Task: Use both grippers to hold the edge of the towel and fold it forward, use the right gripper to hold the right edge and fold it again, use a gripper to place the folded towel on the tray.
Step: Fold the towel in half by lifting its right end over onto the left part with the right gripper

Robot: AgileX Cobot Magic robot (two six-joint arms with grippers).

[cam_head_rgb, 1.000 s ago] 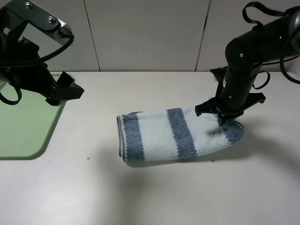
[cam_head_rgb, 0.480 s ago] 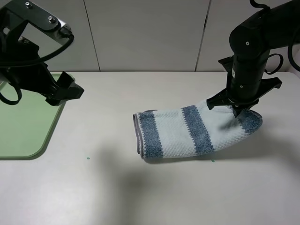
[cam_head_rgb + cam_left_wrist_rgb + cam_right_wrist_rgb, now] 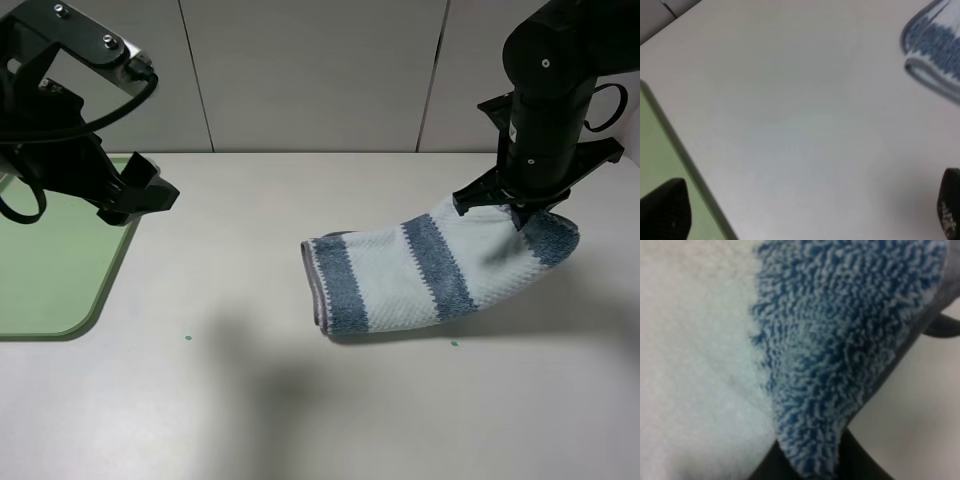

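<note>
lengthwise, the folded towel (image 3: 400, 285) lies on the right half of the pale table (image 3: 300, 400) — its long axis runs from left to right across the high view, angled a little so that the right end sits farther back than the left. broad blue and whitish stripes cross it the short way. the left end shows the doubled layers and a thin grey hem and rests flat on the table. the right end, a blue stripe, rises toward the arm above it, with a shadow under that side.

the right gripper (image 3: 515, 210) is lifting that right end at a slant, its black jaws drawn together and pinching the cloth. its own wrist camera is filled with terry at close range, blue loops beside pale ones, and only dark slivers of a finger show at the cloth's edge.

well apart from the towel, the left gripper (image 3: 150, 190) hangs above the right edge of the light green tray (image 3: 50, 290), which lies at the left side of the table. it holds nothing and touches nothing. in its wrist view the two black fingertips (image 3: 667, 210) stand wide apart at opposite sides of the picture, with bare table between them, the tray's green rim beside one and the hemmed end of the towel in the far corner — the towel is not on the tray.
</note>
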